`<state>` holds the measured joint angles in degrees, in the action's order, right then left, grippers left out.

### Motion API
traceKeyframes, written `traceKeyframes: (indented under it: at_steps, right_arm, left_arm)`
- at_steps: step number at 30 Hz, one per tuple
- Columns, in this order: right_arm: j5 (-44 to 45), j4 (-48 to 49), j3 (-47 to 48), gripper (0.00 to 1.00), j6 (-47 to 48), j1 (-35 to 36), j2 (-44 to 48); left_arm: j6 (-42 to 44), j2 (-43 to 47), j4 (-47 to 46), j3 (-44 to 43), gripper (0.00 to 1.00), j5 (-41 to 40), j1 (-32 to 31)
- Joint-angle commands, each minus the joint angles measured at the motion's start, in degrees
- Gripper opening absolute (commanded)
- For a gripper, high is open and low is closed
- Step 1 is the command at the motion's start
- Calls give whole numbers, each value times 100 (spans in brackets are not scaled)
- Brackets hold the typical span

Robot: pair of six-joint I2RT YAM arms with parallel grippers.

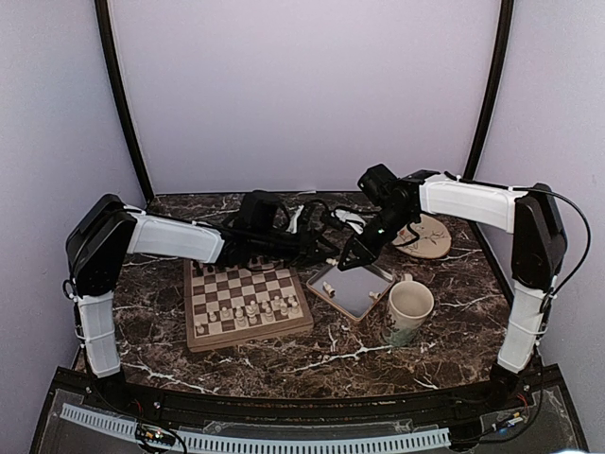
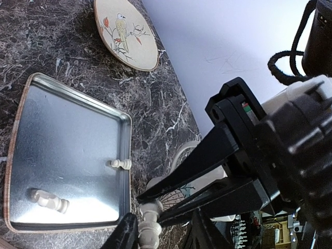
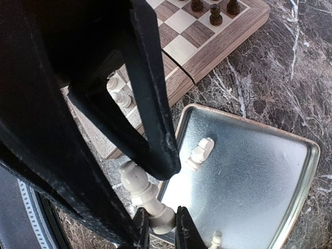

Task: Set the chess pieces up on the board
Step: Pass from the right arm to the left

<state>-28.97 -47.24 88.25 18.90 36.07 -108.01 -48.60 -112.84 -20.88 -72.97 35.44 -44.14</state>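
My right gripper (image 1: 346, 263) is shut on the base of a cream-white chess piece (image 3: 142, 194) and holds it well above the left edge of the grey metal tray (image 1: 364, 291). My left gripper (image 1: 331, 255) is open, and its fingers (image 3: 155, 129) straddle the head of that piece (image 2: 148, 228). The right gripper's fingers (image 2: 207, 155) reach in from the right in the left wrist view. A cream knight (image 3: 199, 153) and a cream pawn (image 2: 122, 163) lie in the tray (image 2: 67, 140). The wooden board (image 1: 250, 336) lies to the left with several cream pieces (image 1: 248, 310) on its near rows.
Dark brown chessmen (image 3: 215, 15) stand on the board's far rows. A patterned mug (image 1: 408, 310) stands right of the tray. A bird-painted plate (image 1: 430, 236) lies behind it at the back right. The left arm crosses over the board's far right corner.
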Motion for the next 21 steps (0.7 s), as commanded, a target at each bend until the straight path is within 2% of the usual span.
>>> traceKeyframes:
  at_steps: [1, 5, 15, 21]
  right_arm:
    - [-104, 91, 143, 7, -70, 19, 104]
    - [-102, 101, 131, 7, -79, 16, 109]
    - [-62, 114, 106, 7, -88, 14, 81]
    - [-75, 135, 105, 7, -99, 18, 80]
  left_arm:
    - [106, -2, 144, -74, 38, 73, -84]
    - [126, -2, 188, -34, 37, 40, -95]
    - [75, -1, 82, 76, 16, 74, -108]
    - [77, 14, 43, 94, 9, 69, -104]
